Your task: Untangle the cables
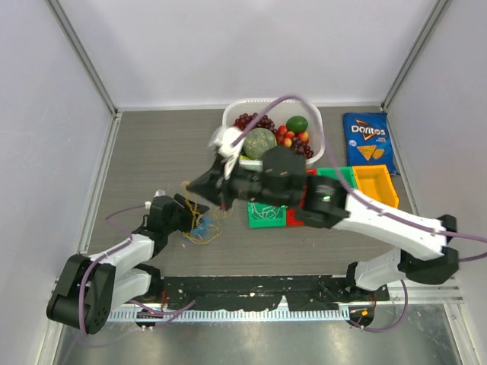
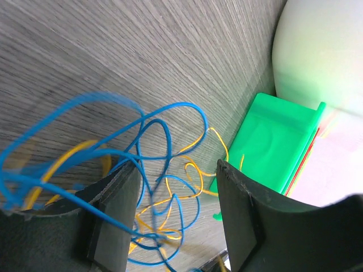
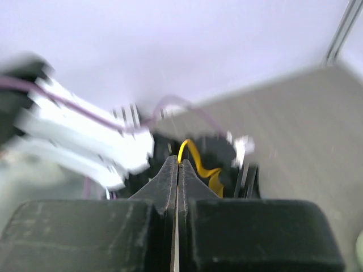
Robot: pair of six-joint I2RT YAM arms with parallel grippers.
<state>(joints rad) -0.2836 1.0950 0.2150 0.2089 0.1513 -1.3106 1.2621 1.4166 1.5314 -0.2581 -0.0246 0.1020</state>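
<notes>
The cables [image 1: 204, 226] lie as a tangle of thin blue and yellow wires on the grey table, just right of my left gripper [image 1: 185, 217]. In the left wrist view my left gripper [image 2: 178, 218] is open. Blue cable loops [image 2: 170, 122] and yellow loops [image 2: 195, 170] lie between its fingers, and some blue strands drape over the left finger [image 2: 110, 226]. My right gripper [image 1: 190, 185] reaches over from the right and hovers above the tangle. In the right wrist view it [image 3: 178, 162] is shut on a yellow cable [image 3: 195, 154], which curls out of the fingertips. White cable lies in the left green bin; orange cables do not show.
A white basket [image 1: 234, 109] of grapes, a melon and other fruit stands at the back. A Doritos bag [image 1: 367, 141] lies at the back right. Green [image 1: 266, 215], yellow [image 1: 375, 185] and red bins sit mid-table under the right arm; the green bin also shows in the left wrist view [image 2: 272, 141].
</notes>
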